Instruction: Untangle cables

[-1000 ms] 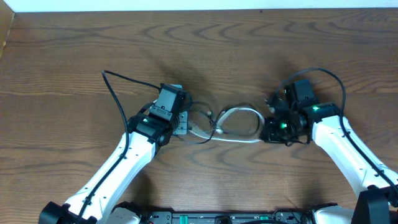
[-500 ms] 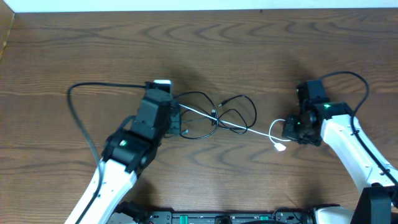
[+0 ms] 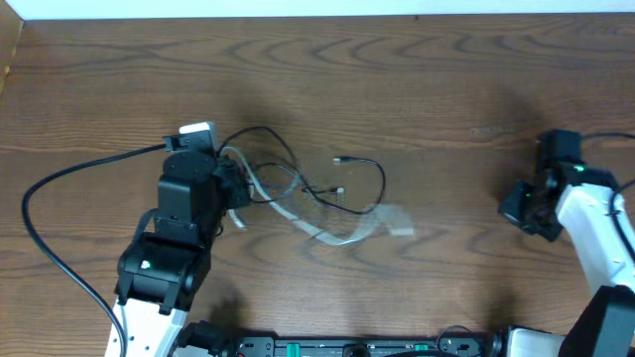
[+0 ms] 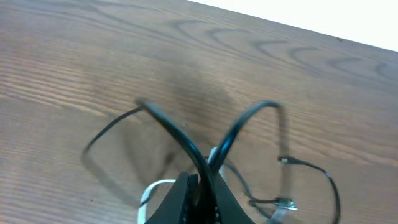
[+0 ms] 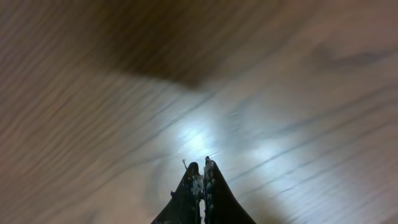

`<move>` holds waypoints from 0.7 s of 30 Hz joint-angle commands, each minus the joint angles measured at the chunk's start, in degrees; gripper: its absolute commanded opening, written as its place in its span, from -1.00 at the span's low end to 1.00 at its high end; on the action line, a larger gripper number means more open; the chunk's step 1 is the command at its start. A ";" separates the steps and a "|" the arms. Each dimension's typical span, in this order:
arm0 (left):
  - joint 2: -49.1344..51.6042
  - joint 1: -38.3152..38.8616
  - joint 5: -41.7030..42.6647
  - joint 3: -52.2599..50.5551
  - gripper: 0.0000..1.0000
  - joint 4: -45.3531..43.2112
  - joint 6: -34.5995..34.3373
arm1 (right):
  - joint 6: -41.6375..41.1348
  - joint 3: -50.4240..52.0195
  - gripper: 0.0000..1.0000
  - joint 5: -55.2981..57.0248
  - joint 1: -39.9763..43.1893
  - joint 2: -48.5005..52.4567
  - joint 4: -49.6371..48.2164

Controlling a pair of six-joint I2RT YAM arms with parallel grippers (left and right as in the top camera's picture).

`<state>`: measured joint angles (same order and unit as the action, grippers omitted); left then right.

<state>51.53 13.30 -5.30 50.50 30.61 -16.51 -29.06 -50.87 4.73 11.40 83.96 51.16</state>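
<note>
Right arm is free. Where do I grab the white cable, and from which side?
Probably its free right end: the white cable trails out over the table there, past the loop of the black cable, though it is motion-blurred. Bring the right gripper in from the right, fingers across the cord. The left gripper holds the tangled end.

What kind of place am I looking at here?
Likely a robotics lab bench: two white-and-black robot arms at a brown wood-grain table, with a thin black cord and a thin white cord.
</note>
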 commanded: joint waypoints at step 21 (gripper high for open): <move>17.77 6.03 67.04 1.16 -0.85 -23.56 -0.31 | 45.48 0.00 -0.04 -66.20 -8.33 -0.07 -8.07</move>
<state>68.31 18.00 51.48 50.50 8.64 -16.71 9.43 -50.87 -54.15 6.33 83.99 43.20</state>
